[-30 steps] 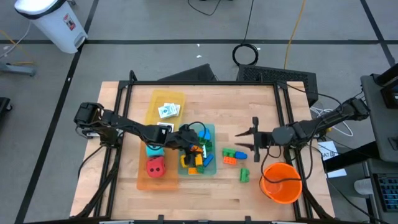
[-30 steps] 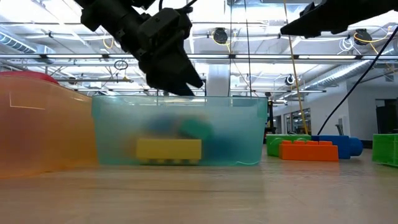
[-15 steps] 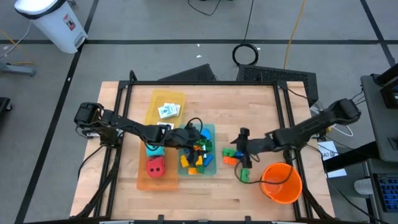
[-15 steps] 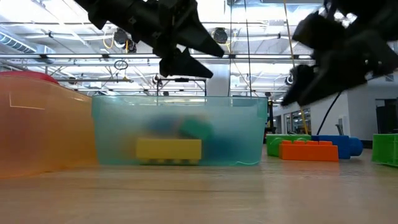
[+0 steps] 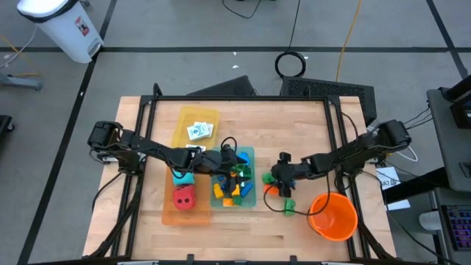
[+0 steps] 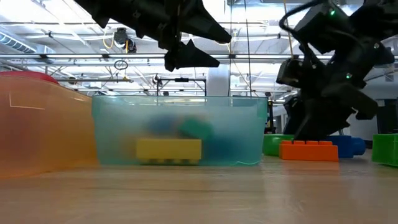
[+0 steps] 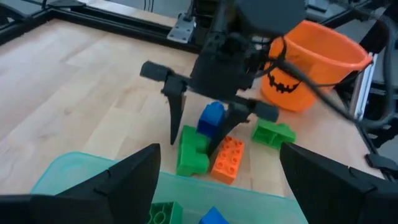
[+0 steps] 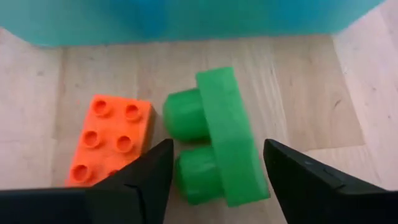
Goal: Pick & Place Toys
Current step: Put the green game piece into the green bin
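Right gripper (image 8: 211,180) just dropped down, open fingers straddling the green brick (image 8: 214,146). Left gripper (image 7: 217,180) hangs open over the teal tray (image 6: 180,130), so a grab looks next.

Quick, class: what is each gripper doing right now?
Left gripper: open, empty, above the teal tray.
Right gripper: open, holding nothing, fingers astride the green brick.
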Available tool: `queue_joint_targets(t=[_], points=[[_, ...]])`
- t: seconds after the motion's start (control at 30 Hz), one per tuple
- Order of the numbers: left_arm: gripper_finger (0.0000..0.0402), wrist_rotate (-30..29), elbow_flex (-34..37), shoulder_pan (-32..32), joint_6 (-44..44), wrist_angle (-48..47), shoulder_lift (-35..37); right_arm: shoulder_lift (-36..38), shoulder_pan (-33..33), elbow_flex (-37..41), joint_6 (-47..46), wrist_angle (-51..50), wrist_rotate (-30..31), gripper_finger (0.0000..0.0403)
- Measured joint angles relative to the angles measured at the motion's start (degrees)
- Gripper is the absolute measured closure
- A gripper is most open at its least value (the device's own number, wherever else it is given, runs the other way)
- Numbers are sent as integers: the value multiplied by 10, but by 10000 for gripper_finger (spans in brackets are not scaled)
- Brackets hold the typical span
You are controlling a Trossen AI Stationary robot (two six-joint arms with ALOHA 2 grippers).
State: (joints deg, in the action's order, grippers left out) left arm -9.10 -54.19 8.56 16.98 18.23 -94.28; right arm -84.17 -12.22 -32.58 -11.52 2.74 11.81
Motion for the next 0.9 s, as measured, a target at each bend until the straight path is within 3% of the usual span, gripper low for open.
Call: queue_joint_targets(t=[0.17,0.4,0.53,0.77,0.9], points=[[66,0,0,0,1,7,0,-2,2,1,14,-4,-26,203],[66,0,0,0,1,27,0,1,2,1,72,15,-29,271],[66,0,0,0,2,30,0,3,2,2,93,27,-29,275],[66,-36,0,1,67,32,0,73,-7,2,93,-9,24,275],[66,-42,0,6,143,45,-20,124,-37,2,98,-5,85,275]])
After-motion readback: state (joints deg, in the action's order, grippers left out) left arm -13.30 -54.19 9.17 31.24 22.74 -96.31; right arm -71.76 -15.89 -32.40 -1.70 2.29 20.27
